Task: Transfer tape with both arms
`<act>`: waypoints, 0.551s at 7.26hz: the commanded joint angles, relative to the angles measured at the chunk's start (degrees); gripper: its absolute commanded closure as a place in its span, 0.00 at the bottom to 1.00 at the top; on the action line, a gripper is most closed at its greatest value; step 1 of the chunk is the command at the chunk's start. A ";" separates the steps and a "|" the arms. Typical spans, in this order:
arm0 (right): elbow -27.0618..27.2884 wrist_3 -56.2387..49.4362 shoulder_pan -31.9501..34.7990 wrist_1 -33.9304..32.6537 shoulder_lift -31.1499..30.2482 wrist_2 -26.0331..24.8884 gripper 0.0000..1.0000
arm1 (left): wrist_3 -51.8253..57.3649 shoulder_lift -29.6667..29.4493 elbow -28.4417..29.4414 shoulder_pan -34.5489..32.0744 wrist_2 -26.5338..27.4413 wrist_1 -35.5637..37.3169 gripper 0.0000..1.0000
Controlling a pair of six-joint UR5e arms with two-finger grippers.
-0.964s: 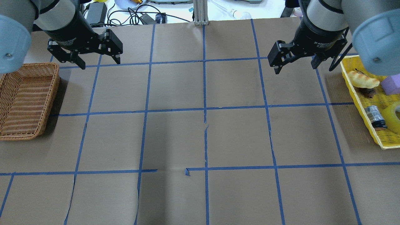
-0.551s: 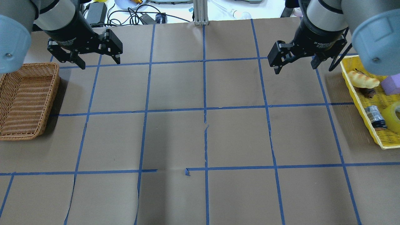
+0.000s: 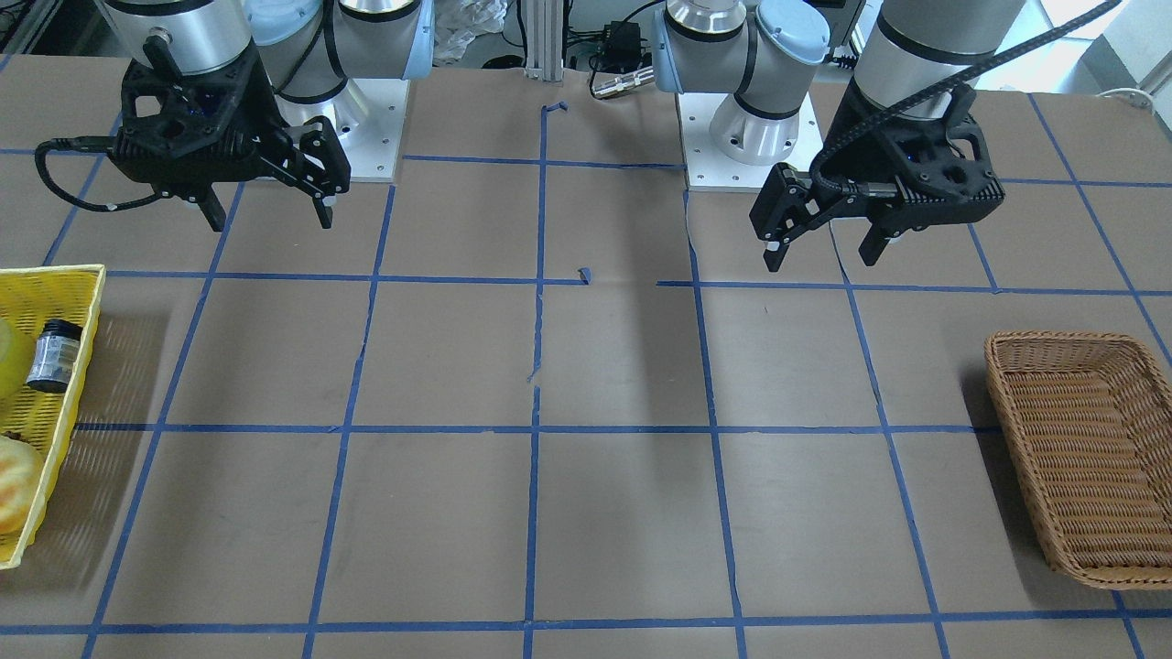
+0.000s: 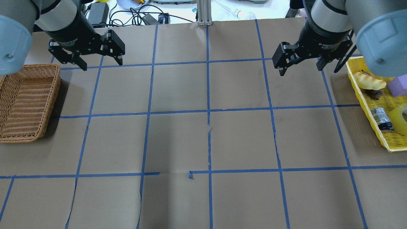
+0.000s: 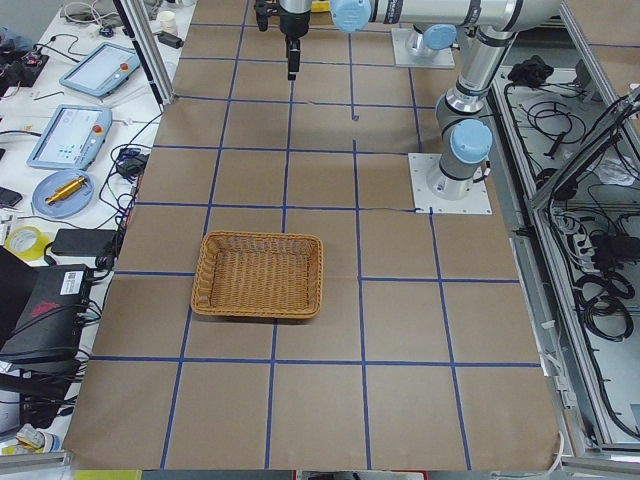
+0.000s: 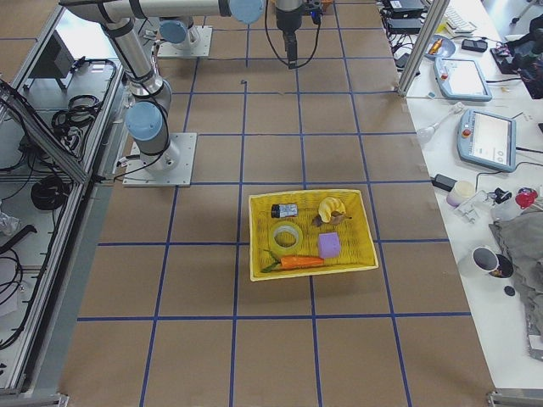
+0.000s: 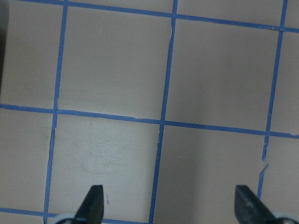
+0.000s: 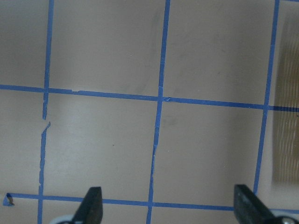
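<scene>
Overhead, left gripper (image 4: 102, 63) and right gripper (image 4: 300, 70) both spread apart above counter (image 4: 178, 140), tape (image 4: 402, 119) lying in yellow tray (image 4: 369, 108) at right.

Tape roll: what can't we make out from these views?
- Overhead: tape and yellow tray are cut off by the right edge.
- Front-facing: only a sliver of tape shows at the left edge.
- Right side view: jar label is too small to read.
- Wrist views: tape lies outside both frames.
</scene>
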 commanded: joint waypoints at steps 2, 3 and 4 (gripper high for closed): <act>0.45 -0.81 -5.75 -0.91 2.14 -0.38 0.00 | -0.01 0.00 -0.03 0.02 0.01 0.00 0.00; 0.54 -5.00 -10.57 0.05 2.41 0.05 0.00 | 0.07 0.00 -0.03 0.02 0.01 0.00 0.00; 0.54 -13.57 -15.75 -0.03 2.93 0.23 0.00 | -0.01 0.00 -0.03 0.02 0.01 0.00 0.00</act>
